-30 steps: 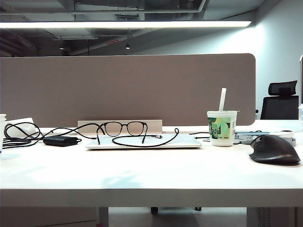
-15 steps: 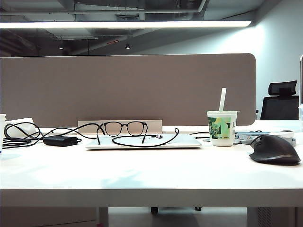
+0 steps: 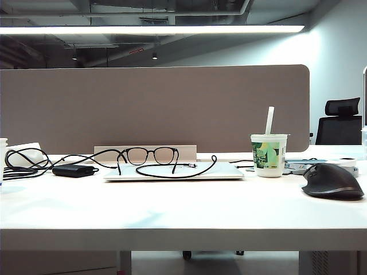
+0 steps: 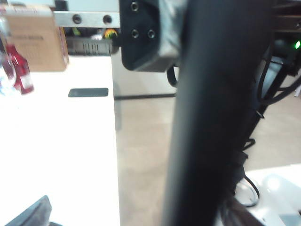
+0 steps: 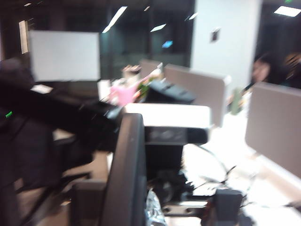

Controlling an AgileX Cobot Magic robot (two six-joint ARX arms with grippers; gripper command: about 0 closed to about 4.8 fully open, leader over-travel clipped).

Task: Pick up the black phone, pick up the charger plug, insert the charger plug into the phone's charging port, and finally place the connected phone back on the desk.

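No legible text — anywhere.

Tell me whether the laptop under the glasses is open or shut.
Shut: the thin silver laptop lies flat on the white desk, lid down, with black-framed glasses and a thin black cable resting on it.

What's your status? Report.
Left pincer and right pincer blurred, off the table view, left wide open, right's state unclear. Plug lies on laptop. Glasses sit beside its cable.

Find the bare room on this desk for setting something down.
Free: the front strip of the desk, before the laptop, left of the mouse. Crowded: the back row of adapter brick, cable, glasses, cup. Left gripper and right gripper, dark blurs in wrist views, are outside the exterior view.
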